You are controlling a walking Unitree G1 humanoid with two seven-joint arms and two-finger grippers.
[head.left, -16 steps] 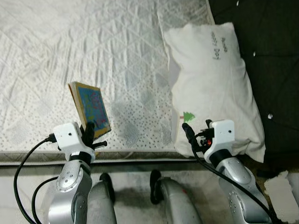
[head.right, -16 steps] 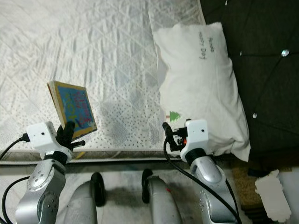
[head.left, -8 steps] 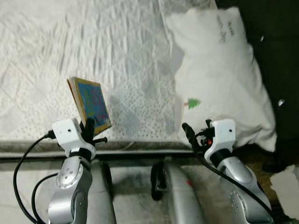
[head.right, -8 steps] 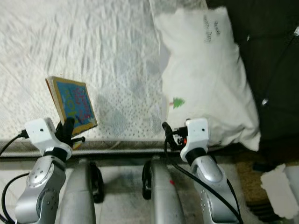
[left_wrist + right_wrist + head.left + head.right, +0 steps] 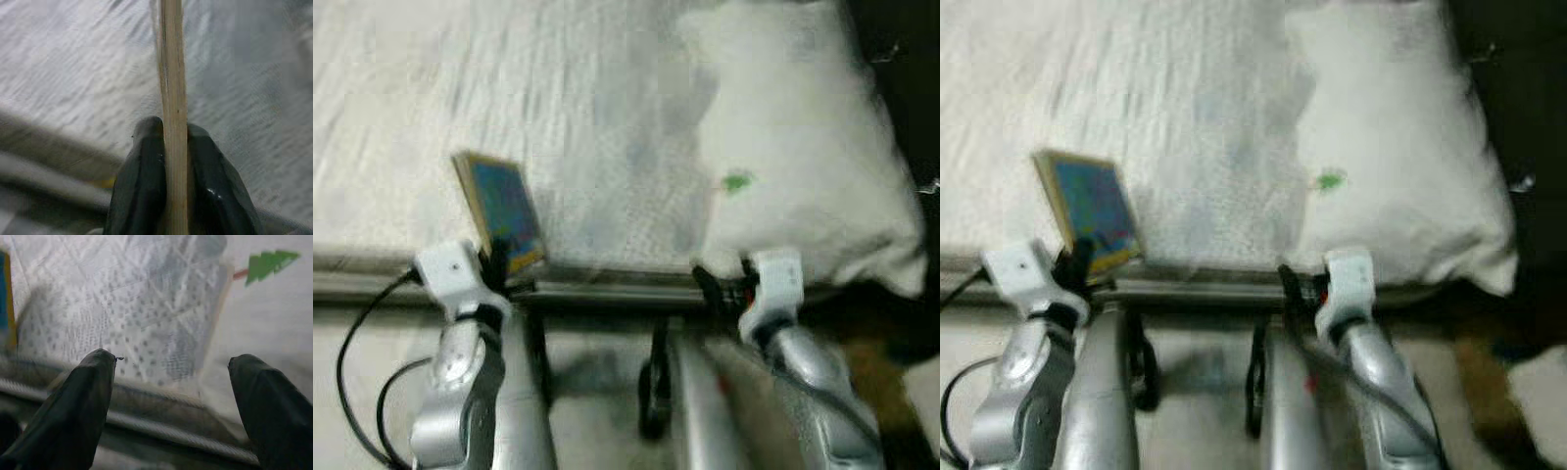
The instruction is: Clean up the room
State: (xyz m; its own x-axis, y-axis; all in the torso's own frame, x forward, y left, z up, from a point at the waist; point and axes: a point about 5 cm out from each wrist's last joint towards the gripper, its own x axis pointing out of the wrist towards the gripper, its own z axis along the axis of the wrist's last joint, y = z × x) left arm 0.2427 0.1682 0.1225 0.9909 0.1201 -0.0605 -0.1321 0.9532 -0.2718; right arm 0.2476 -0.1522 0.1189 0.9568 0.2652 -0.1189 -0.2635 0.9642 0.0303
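My left gripper [image 5: 496, 269] is shut on a thin board book [image 5: 501, 211] with a blue cover and tan edges, held upright over the near edge of the white quilted bed [image 5: 558, 117]. Seen edge-on along the wrist, the book [image 5: 172, 98] sits clamped between both black fingers [image 5: 142, 181]. My right gripper [image 5: 708, 286] stands open at the bed's edge, just below a white pillow [image 5: 793, 147] with a small green tree mark [image 5: 271, 263]. Nothing lies between its fingers [image 5: 78, 406].
The bed frame's rail [image 5: 607, 294] runs across in front of me. My two legs [image 5: 695, 401] stand on pale floor below it. A dark headboard [image 5: 1528, 117] rises at the far right. The eye views are blurred.
The whole picture has shifted upward and blurred, so the camera has moved; the bed edge and pillow now sit higher and nearer. Both grippers keep their hold but have moved lower.
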